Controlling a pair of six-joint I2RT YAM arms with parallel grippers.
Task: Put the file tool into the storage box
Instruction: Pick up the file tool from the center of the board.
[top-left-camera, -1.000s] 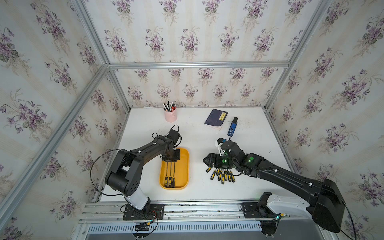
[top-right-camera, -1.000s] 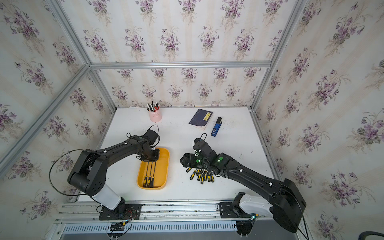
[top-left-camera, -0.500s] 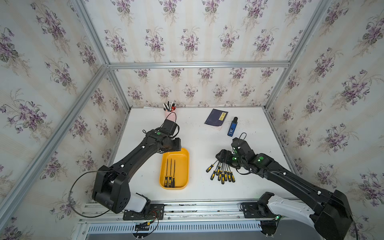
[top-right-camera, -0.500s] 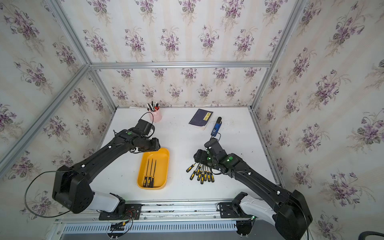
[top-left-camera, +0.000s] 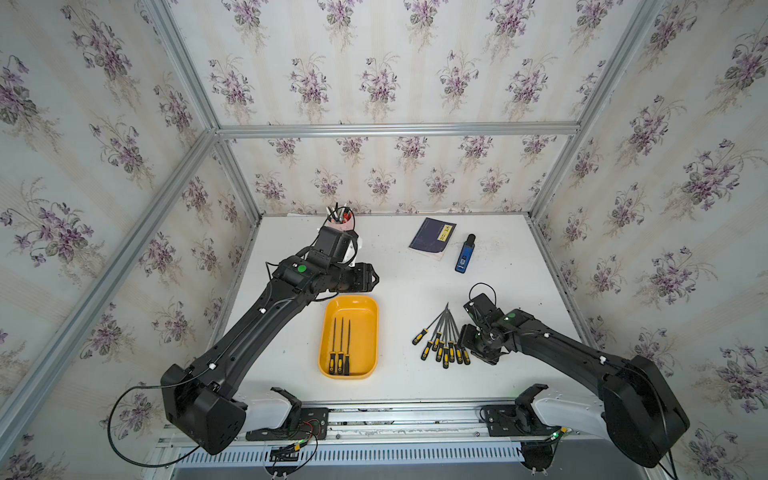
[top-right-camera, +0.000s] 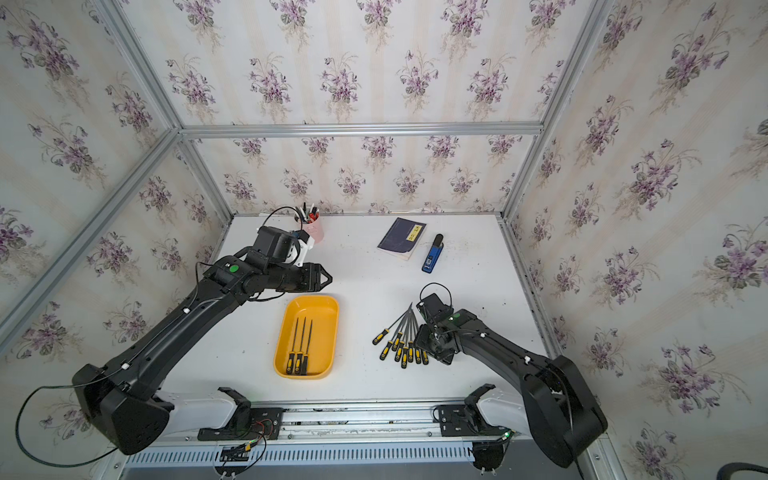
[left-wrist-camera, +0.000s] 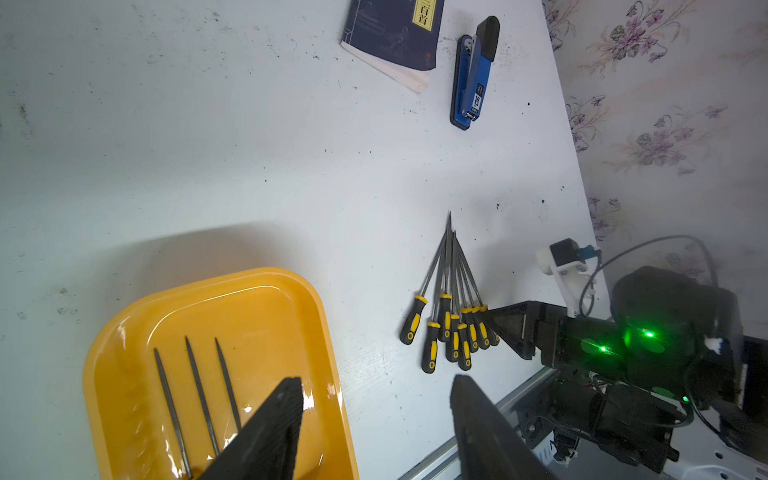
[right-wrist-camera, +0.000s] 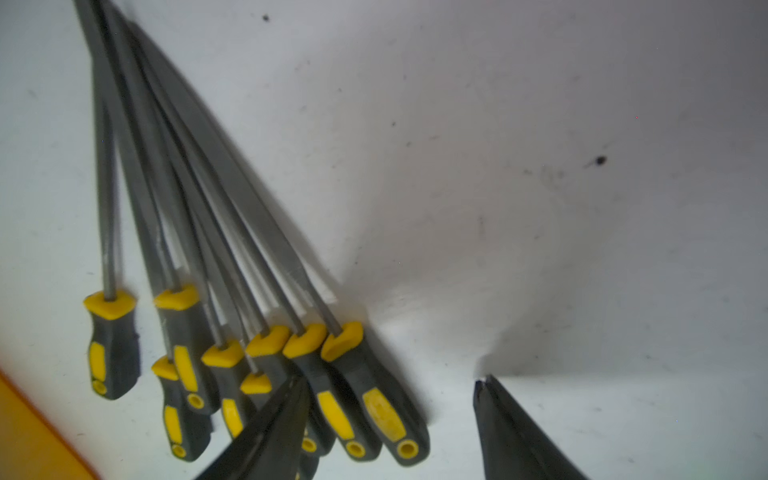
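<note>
Three files (top-left-camera: 340, 345) lie side by side in the storage box (top-left-camera: 362, 311) on the tabletop (top-left-camera: 407, 291); left hand (top-left-camera: 372, 277) hovers released at its 12 o'clock; loose files (top-left-camera: 442, 338) fan out at its 3 o'clock; right hand (right-wrist-camera: 390, 382), spread and empty, is over their handles.

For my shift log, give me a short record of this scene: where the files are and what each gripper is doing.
storage box: orange-yellow tray holding three files side by side
loose files: fanned pile on the table, right of the box
left gripper: open, empty, near the box's far end
right gripper: open, at the pile's handles
</note>
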